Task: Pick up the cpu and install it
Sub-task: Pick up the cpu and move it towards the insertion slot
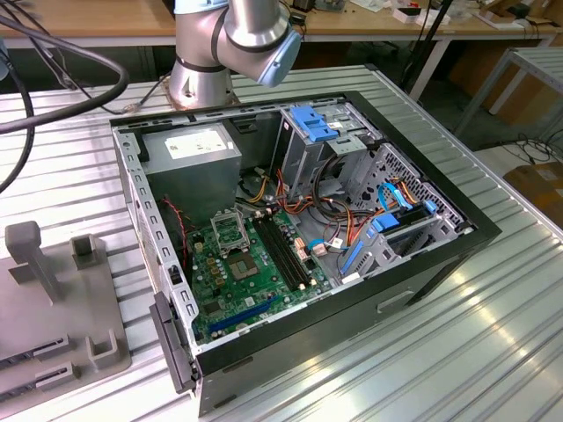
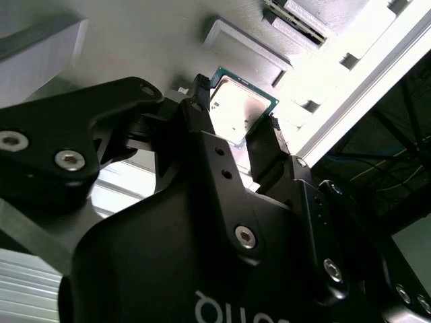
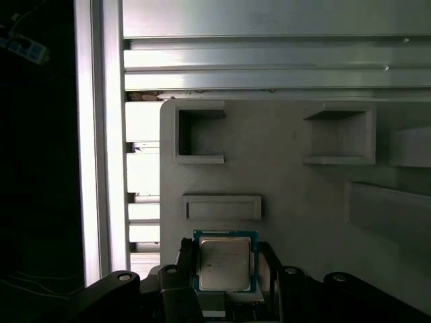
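Observation:
The cpu (image 3: 225,264) is a small square plate with a silver face and a green rim. In both wrist views it sits between the two black fingers of my gripper (image 3: 227,266), which press on opposite edges, so the gripper is shut on it. The second wrist view has the cpu (image 2: 240,108) at the tips of my gripper (image 2: 236,113), over the grey fixture tray (image 2: 155,40). In the exterior view the open computer case (image 1: 457,237) lies on its side with the green board (image 1: 251,272) and its bare socket (image 1: 230,230) facing up.
The grey tray (image 3: 283,195) carries raised pockets and blocks around the cpu; in the exterior view this tray (image 1: 53,308) lies at the left, beside the case. Inside the case are a grey power supply (image 1: 193,149), drive cages and cable bundles (image 1: 352,202). The arm's base (image 1: 207,61) stands behind the case.

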Controlling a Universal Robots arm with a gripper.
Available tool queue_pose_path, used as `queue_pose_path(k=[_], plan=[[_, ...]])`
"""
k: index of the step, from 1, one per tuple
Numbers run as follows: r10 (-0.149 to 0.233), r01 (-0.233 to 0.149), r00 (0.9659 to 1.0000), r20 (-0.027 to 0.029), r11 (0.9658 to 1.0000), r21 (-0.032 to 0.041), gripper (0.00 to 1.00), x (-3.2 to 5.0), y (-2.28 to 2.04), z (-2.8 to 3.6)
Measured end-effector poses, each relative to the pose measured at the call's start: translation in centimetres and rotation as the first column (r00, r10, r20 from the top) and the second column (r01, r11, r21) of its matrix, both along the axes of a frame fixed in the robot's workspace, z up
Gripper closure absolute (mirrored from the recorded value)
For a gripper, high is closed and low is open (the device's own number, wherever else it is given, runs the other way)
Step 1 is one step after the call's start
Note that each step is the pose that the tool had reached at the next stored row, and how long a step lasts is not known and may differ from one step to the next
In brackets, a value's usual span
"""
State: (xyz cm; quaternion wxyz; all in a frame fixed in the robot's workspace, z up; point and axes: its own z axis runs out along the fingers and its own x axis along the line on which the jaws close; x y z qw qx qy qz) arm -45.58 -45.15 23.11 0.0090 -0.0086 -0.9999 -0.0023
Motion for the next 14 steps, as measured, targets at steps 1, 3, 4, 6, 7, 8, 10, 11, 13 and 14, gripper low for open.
queue_pose_path(k=[1,3,4,6,7,8,10,11,13,14], plan=[[0.0,0.0,1.0,0.0002,1.0,0.0001,0.53,0.0,0.0,0.03],[0.0,0.0,1.0,0.0,1.0,0.0,0.53,0.0,0.0,0.11],[0.0,0.0,1.0,-0.0001,1.0,-0.0001,0.53,0.0,0.0,0.14],[0.0,0.0,1.0,0.0,1.0,0.0,0.53,0.0,0.0,0.19],[0.0,0.0,1.0,-0.0001,1.0,0.0,0.53,0.0,0.0,0.23],[0.0,0.0,1.0,-0.0001,1.0,-0.0001,0.53,0.0,0.0,0.25],[0.0,0.0,1.0,-0.0001,1.0,-0.0001,0.53,0.0,0.0,0.36],[0.0,0.0,1.0,-0.0001,1.0,-0.0001,0.53,0.0,0.0,0.4],[0.0,0.0,1.0,0.0,1.0,0.0,0.53,0.0,0.0,0.49],[0.0,0.0,1.0,0.0,1.0,0.0,0.53,0.0,0.0,0.51]])
